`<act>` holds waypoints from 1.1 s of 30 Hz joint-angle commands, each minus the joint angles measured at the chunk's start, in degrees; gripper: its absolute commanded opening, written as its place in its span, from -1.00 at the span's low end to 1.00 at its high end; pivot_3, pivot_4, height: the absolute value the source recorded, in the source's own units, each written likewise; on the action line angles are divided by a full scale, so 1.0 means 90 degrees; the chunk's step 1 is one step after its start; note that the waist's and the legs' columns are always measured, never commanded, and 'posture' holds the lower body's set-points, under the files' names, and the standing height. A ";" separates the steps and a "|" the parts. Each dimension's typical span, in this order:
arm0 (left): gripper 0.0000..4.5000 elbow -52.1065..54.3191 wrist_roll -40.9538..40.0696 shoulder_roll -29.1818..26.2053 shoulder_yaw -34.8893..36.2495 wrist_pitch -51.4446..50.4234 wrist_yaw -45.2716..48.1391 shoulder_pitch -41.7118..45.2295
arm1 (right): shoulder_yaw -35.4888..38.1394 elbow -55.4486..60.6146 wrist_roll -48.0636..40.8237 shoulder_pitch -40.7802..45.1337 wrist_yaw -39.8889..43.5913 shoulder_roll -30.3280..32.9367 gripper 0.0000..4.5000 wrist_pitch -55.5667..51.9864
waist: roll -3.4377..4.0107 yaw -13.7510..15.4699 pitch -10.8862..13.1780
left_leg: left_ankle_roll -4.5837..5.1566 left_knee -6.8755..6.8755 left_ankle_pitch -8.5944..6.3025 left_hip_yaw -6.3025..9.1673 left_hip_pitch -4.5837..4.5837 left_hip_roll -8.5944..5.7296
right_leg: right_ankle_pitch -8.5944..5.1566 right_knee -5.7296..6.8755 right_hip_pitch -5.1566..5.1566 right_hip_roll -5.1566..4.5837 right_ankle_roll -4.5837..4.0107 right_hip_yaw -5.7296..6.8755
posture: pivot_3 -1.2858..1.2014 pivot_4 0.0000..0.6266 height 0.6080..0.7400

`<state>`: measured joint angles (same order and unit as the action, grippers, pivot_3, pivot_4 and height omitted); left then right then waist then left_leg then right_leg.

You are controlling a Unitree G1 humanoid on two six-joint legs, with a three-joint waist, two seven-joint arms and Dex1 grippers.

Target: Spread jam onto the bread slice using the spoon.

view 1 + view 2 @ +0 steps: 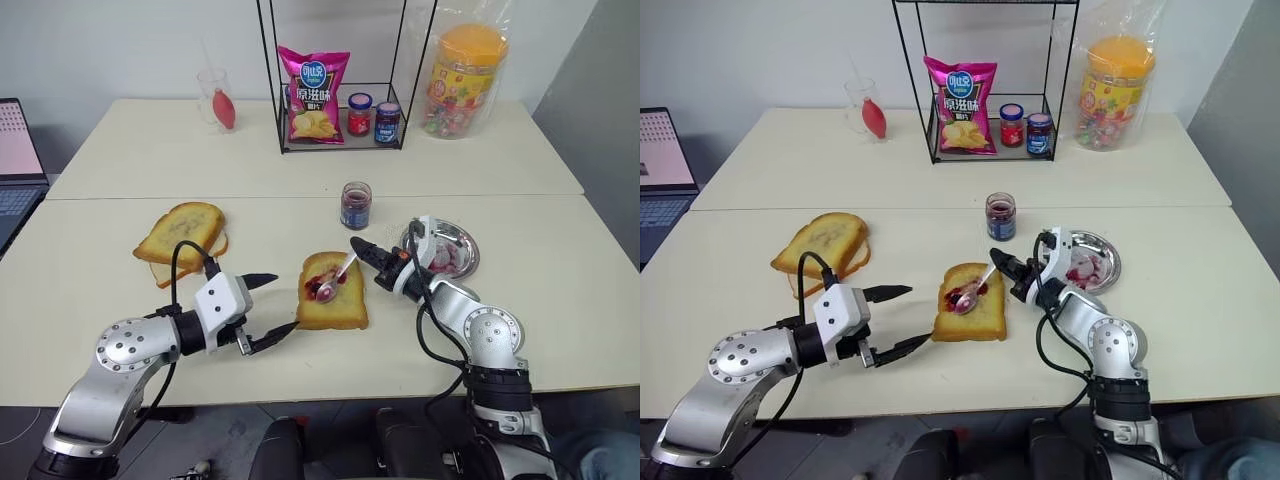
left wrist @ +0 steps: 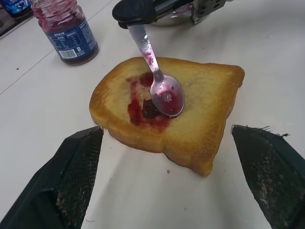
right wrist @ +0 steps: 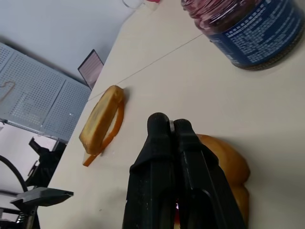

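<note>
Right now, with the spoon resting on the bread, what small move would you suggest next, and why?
Probably sweep the spoon sideways across the bread. The right gripper is shut on its handle, the bowl sits on a small clump of jam near one edge, and most of the face is bare.

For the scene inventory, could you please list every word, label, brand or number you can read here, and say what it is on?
Chip bag: Chinese characters in a blue roundel and below it, too small to read.
Jam jar: blue label band with white print, too blurred to read.
Two small capped jars on the rack: labels unreadable.
Candy tub: print unreadable.
Laptop screen: nothing legible.
</note>
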<state>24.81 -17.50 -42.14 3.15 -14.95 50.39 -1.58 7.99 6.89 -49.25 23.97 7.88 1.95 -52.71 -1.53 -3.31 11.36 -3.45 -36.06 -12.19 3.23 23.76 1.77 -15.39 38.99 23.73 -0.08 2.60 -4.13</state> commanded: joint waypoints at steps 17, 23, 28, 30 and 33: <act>1.00 0.0194 -0.0016 -0.0039 0.0096 0.0004 -0.0125 0.0034 | 0.0405 0.0547 -0.1006 0.0564 -0.0552 -0.0218 -0.98 -0.0358 | 0.0000 -0.0001 0.0000 | 0.0000 0.0001 0.0000 0.0001 0.0000 0.0001 | 0.0000 0.0000 0.0001 0.0002 0.0000 0.0000 | 0.03 -0.52 1.00; 1.00 0.0202 -0.0008 -0.0023 0.0113 0.0020 -0.0174 0.0039 | -0.0125 0.0020 -0.0311 0.0556 -0.0327 -0.0499 -0.98 0.0109 | 0.0000 -0.0004 0.0000 | 0.0000 0.0002 0.0000 0.0001 0.0000 0.0002 | 0.0000 0.0000 0.0002 0.0002 0.0000 0.0001 | 0.03 -0.52 1.00; 1.00 0.0261 -0.0013 -0.0009 0.0081 -0.0007 -0.0203 0.0039 | -0.0292 -0.0336 0.0181 0.0535 -0.0141 -0.0426 -0.98 0.0431 | 0.0000 -0.0001 0.0000 | 0.0000 0.0001 0.0000 -0.0001 0.0002 0.0001 | 0.0000 -0.0002 0.0002 0.0001 0.0000 0.0000 | 0.03 -0.52 1.00; 1.00 0.0264 -0.0018 -0.0008 0.0076 -0.0008 -0.0205 0.0046 | -0.0308 -0.0373 0.0299 0.0518 -0.0083 -0.0376 -0.98 0.0504 | 0.0000 0.0001 0.0000 | 0.0000 0.0001 0.0000 0.0000 0.0002 0.0001 | 0.0000 -0.0002 0.0002 0.0001 -0.0001 0.0001 | 0.03 -0.52 1.00; 1.00 0.0252 -0.0018 -0.0010 0.0070 0.0007 -0.0201 0.0060 | -0.0212 -0.0358 0.0529 0.0527 -0.0067 -0.0222 -0.98 0.0720 | 0.0000 0.0002 0.0000 | 0.0000 0.0001 0.0000 0.0000 0.0002 0.0001 | 0.0000 -0.0001 0.0002 0.0001 0.0000 0.0001 | 0.03 -0.52 1.00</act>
<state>25.23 -17.52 -42.15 2.71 -15.75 48.93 -1.41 5.51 2.51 -46.24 28.16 6.71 -1.01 -48.48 -1.53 -3.30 11.36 -3.46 -36.05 -12.19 3.23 23.77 1.78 -15.39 38.98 23.74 -0.07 2.59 -4.12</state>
